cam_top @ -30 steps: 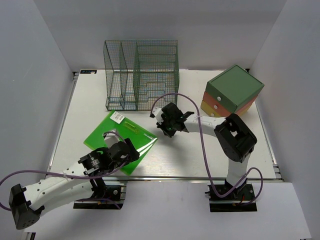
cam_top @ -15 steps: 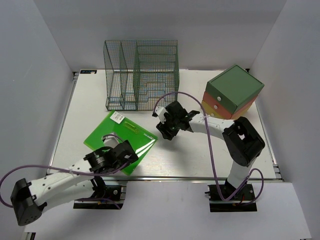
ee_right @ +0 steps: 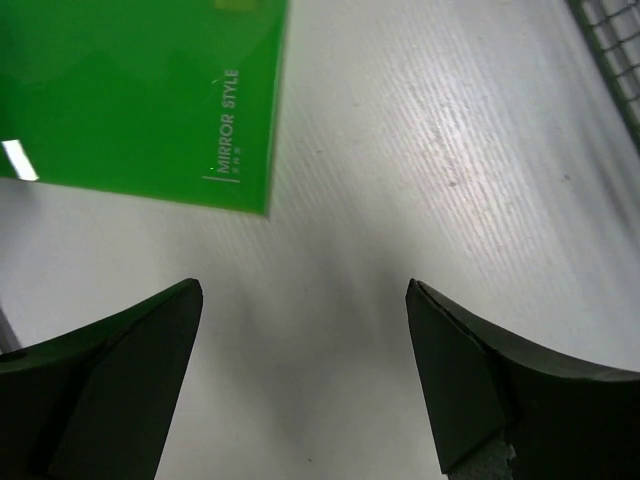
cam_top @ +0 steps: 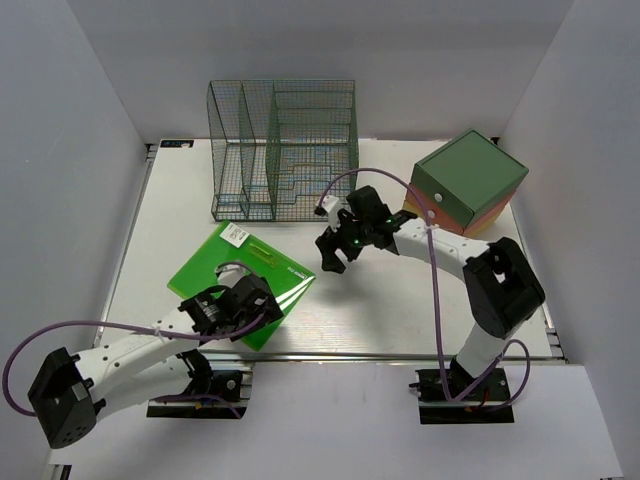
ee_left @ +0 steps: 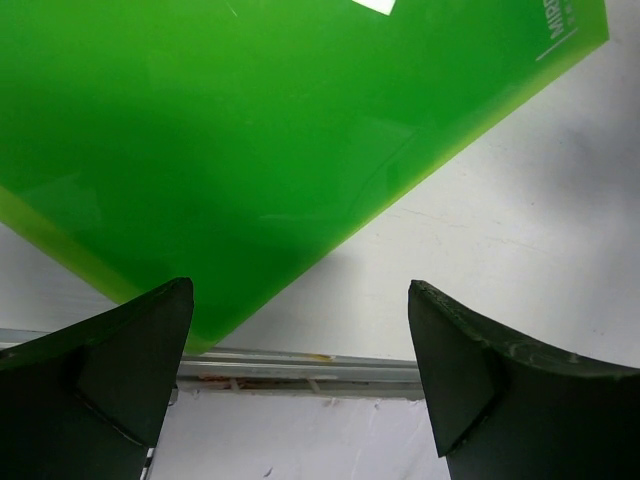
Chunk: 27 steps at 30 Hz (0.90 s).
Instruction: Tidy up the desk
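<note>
The desk (cam_top: 380, 300) is a white tabletop with aluminium rails. A flat glossy green board (cam_top: 235, 275) marked "MIRROR STYLE" lies on its near left part, turned diagonally. My left gripper (cam_top: 258, 305) hovers over the board's near corner, by the front rail (ee_left: 300, 362). It is open, with the green board (ee_left: 250, 130) between and beyond its fingers and nothing held. My right gripper (cam_top: 332, 254) hangs just right of the board's right corner, open over bare desk (ee_right: 420, 150). The right wrist view has the board (ee_right: 130, 90) at upper left.
A green wire-mesh rack (cam_top: 285, 150) stands at the back middle, and its edge (ee_right: 615, 40) shows in the right wrist view. A green-topped drawer box (cam_top: 465, 185) with orange and yellow drawers sits at the back right. White walls enclose three sides.
My right gripper went from shut to open, and it rose, staying near the board's right corner. My left gripper lowered slightly at the board's near corner.
</note>
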Available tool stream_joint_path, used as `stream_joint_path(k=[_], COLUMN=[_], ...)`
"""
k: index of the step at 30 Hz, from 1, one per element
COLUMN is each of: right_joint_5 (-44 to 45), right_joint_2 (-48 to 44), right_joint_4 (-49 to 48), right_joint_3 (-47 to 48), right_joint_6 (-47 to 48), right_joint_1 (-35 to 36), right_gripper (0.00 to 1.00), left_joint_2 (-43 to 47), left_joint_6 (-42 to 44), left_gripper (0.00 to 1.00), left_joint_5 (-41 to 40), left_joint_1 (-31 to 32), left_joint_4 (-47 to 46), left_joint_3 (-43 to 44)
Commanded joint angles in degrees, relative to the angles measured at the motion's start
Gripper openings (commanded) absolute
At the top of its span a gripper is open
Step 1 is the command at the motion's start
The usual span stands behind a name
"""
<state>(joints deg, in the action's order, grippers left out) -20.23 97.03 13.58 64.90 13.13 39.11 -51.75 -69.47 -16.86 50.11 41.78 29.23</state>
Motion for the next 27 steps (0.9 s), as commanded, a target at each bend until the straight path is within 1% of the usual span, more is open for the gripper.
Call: stream_joint_path(k=[1,4,10,16,19,22,24,27], right_joint_5=[-7.3,-11.0,-11.7,-12.2,-13.0,-13.9,-14.3,-14.7], right_joint_2=[4.5,8.3,13.9,15.1,16.3,17.6,18.3,19.2], right_joint_4=[1.1,2.1,3.3,1.7,1.6,1.6,1.4,1.4], right_joint_3=[5.0,8.2,12.4,11.6,12.2,13.0,13.5,14.2], right_joint_6=[-0.5,-1.2,-2.9,-3.7,-4.2,-4.7,-4.9,-5.1], right_joint_1=[-0.4,-0.5,-0.2,0.1,0.2,0.5,1.0,1.4], right_gripper=[0.89,0.89,0.89,0.89,0.89,0.89,0.89,0.89], left_joint_2=[3.4,5.0,5.1,7.5,8.7,9.8,11.5,12.9], left_joint_6=[1.4,2.1,4.3,4.3,2.4,-2.2,-5.5,-7.8], left_gripper=[0.98,0.98,0.98,0.98,0.98,0.98,0.98,0.98], left_joint_5=[2.6,4.5,6.1,9.2,9.4,8.3,8.4,9.2], left_joint_1=[-2.5,-4.0,-7.5,-9.8,-10.5,-10.5,-11.0,-11.0], left_joint_4=[-0.4,0.1,1.4,2.1,3.7,8.1,9.3,9.2], left_joint_3=[-1.5,-2.4,-3.0,-5.3,-4.5,-4.1,-5.6,-7.3])
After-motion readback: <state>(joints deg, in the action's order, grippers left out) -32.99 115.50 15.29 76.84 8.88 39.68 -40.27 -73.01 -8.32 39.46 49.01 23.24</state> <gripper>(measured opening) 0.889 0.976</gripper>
